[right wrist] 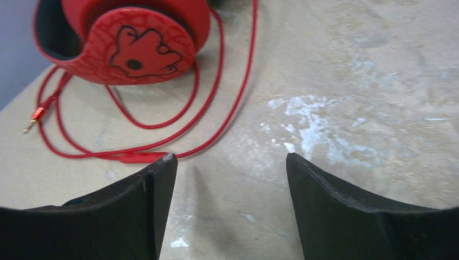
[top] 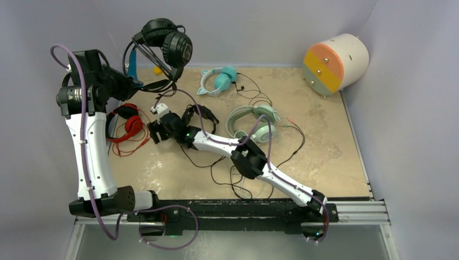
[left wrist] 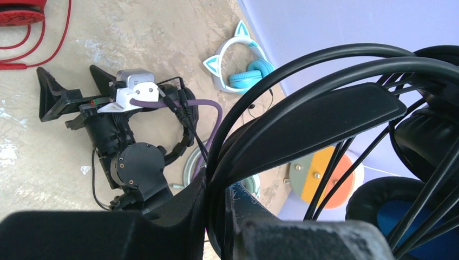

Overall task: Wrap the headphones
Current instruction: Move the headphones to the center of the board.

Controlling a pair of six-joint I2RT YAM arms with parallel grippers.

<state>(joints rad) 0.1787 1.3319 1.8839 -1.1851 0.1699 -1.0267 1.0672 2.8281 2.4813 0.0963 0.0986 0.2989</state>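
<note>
Lavender walls [top: 243, 27] ring a beige desk [top: 335, 162]. At back left, the left gripper [top: 131, 82] is clamped on the black headphones [top: 165, 43], raised off it. Down low, the right gripper [right wrist: 230, 162] gapes empty beside the red headphones [right wrist: 135, 43]. Pinching their cable [right wrist: 216, 122] looks next, calling for a slight reach ahead.

I see my tan table [top: 325, 157] carrying a red headset [top: 130, 127] at the left, its cable looped beside it. A cat-eared headset [top: 219, 80] lies at the back and a mint headset [top: 254, 123] mid-table, with a black headset [top: 210, 115] just left of the mint one. Black cables [top: 238, 184] trail nearer me. A cream drum [top: 335, 62] sits at the far right corner.
</note>
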